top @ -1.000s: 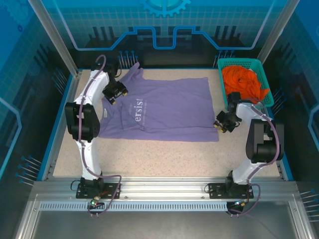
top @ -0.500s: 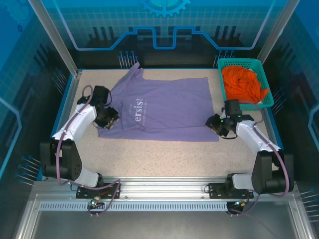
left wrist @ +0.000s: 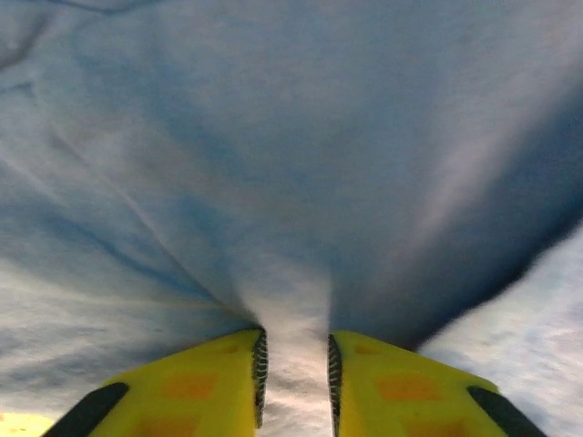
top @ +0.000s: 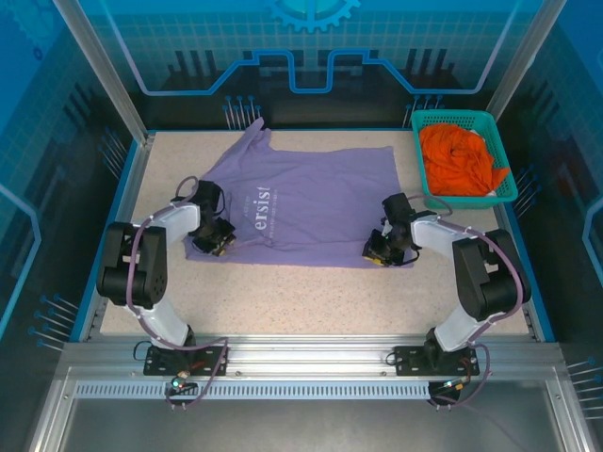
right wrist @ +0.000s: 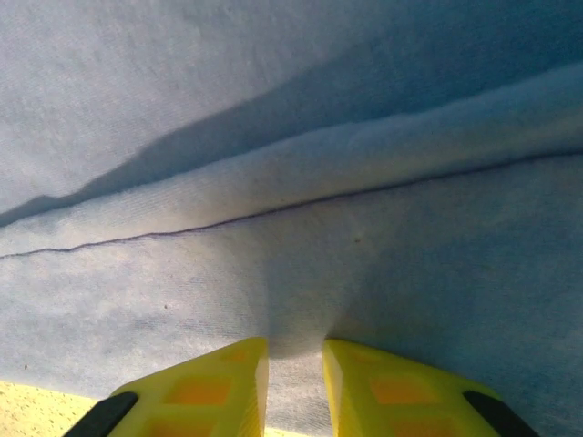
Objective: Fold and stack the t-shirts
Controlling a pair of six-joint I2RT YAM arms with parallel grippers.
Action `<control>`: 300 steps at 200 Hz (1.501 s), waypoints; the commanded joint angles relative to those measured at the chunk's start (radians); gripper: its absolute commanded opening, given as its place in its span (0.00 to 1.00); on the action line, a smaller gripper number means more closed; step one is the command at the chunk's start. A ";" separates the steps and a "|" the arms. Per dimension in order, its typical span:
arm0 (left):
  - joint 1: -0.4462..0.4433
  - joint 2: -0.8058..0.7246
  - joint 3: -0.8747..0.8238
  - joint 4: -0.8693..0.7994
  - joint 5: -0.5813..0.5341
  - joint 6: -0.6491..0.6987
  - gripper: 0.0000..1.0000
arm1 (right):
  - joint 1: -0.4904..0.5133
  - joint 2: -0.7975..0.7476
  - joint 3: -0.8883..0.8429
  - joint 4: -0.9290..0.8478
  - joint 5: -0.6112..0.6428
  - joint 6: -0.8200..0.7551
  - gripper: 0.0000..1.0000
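- The lavender t-shirt (top: 311, 202) lies flat, spreading ahead of both pairs of fingers. It looks soft, light and limp, so it will likely sag wherever it is unsupported.
- The left gripper (left wrist: 294, 369) is part open over the cloth, not yet pinching it.
- The right gripper (right wrist: 293, 378) is part open over the cloth just short of the hem seam.
- The best hold is probably the edge corners, lifted together.
- The orange t-shirt (top: 460, 155) sits bunched in the basket (top: 452, 117), beyond the right fingers.

Lavender t-shirt (top: 311, 202) spread flat, orange t-shirt (top: 462, 160) crumpled in teal basket (top: 452, 117)

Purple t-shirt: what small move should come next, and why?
Probably close both tools on the cloth, to start a fold. The left tool and the right tool are each part open at the near edge of the purple t-shirt, which lies flat and unfolded.
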 commanded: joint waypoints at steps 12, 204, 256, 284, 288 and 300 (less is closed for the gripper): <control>-0.005 -0.009 -0.070 -0.046 -0.066 0.027 0.31 | -0.005 0.014 -0.053 -0.028 0.024 0.037 0.29; -0.009 -0.478 -0.195 -0.093 0.147 0.079 0.41 | 0.186 -0.637 -0.254 -0.067 0.144 0.120 0.87; 0.039 -0.430 -0.207 -0.026 0.100 0.040 0.36 | 0.517 -0.337 0.068 0.071 0.198 -0.105 0.64; 0.117 -0.384 -0.284 0.089 0.126 -0.029 0.28 | 0.695 -0.074 0.310 0.016 0.294 -0.161 0.48; 0.122 -0.372 -0.288 0.100 0.132 -0.037 0.26 | 0.712 -0.039 0.340 0.006 0.301 -0.163 0.48; 0.130 -0.339 -0.293 0.121 0.139 -0.054 0.24 | 0.753 0.065 0.441 -0.033 0.313 -0.159 0.46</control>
